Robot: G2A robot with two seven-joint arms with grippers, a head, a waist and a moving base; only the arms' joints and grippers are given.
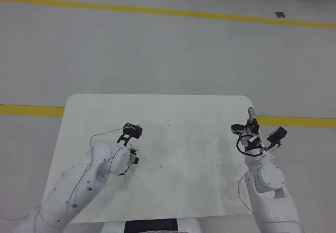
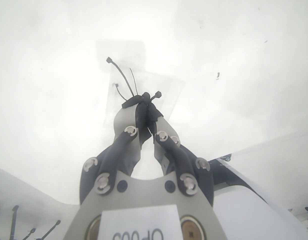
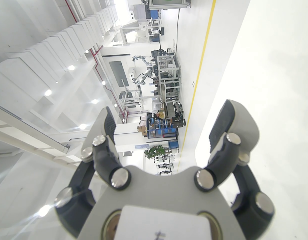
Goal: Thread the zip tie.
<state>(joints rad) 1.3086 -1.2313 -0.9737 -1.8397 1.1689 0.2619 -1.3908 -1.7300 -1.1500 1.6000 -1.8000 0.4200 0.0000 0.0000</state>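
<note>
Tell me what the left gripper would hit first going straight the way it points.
Most likely the clear plastic sheet flat on the table: the left gripper, shut on black zip ties, points down at it. The gap is unclear.

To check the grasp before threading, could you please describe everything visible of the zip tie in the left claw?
The zip tie is thin, black, seemingly plastic. The left claw is shut on it over the table. Beyond the claw a curved strap ends in a small square head, a pointed tail runs beside it, and another head juts sideways. Whether this is one tie or several, I cannot tell.
</note>
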